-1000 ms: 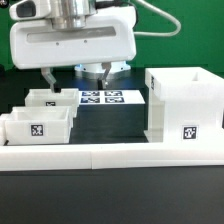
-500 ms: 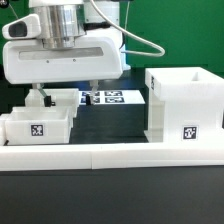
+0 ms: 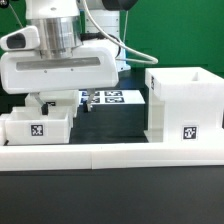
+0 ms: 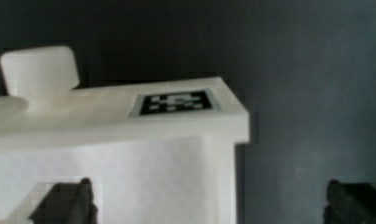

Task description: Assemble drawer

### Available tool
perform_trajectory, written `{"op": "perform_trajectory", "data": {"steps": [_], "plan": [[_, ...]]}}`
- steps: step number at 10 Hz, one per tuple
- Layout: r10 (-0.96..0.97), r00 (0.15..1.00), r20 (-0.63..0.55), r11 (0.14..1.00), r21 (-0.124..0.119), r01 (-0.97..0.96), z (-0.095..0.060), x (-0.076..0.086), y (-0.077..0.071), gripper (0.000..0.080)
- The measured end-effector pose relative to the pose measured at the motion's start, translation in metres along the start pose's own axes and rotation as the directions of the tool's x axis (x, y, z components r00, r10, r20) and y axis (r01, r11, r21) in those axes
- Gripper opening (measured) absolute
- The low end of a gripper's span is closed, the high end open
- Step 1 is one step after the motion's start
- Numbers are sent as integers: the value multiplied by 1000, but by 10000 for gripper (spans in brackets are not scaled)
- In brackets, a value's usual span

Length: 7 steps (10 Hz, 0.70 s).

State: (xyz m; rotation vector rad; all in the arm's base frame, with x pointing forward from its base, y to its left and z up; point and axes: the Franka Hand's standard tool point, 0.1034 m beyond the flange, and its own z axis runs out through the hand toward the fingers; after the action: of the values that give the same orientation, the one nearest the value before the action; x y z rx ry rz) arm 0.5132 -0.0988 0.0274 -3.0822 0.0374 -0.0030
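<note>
Two small white drawer boxes stand at the exterior view's left: a front one (image 3: 38, 128) with a marker tag, and a rear one (image 3: 42, 101) mostly hidden behind my hand. A large white drawer case (image 3: 185, 105) stands at the exterior view's right. My gripper (image 3: 68, 104) hangs low over the small boxes, jaws open. In the wrist view, a white drawer part (image 4: 114, 140) with a tag and a round knob (image 4: 39, 68) lies below my open gripper (image 4: 211, 205). One fingertip (image 4: 64, 205) is over the part and the other over dark table.
The marker board (image 3: 112, 97) lies on the dark table between the small boxes and the case. A white ledge (image 3: 110, 155) runs along the front. The arm's cables hang behind the hand.
My gripper has moved down and toward the exterior view's left. The parts have not moved.
</note>
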Motion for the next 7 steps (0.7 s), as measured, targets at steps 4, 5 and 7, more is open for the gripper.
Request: {"op": "perform_trajectory", "data": {"steps": [4,5,7], "plan": [[-6,1000,29,1000,-1,6,18,-8,0,649],[-4,1000,31,1000,-1,4,19,-9,1,649],[-2,1000,19,1000,-8,2,20,-7,0,649]]}}
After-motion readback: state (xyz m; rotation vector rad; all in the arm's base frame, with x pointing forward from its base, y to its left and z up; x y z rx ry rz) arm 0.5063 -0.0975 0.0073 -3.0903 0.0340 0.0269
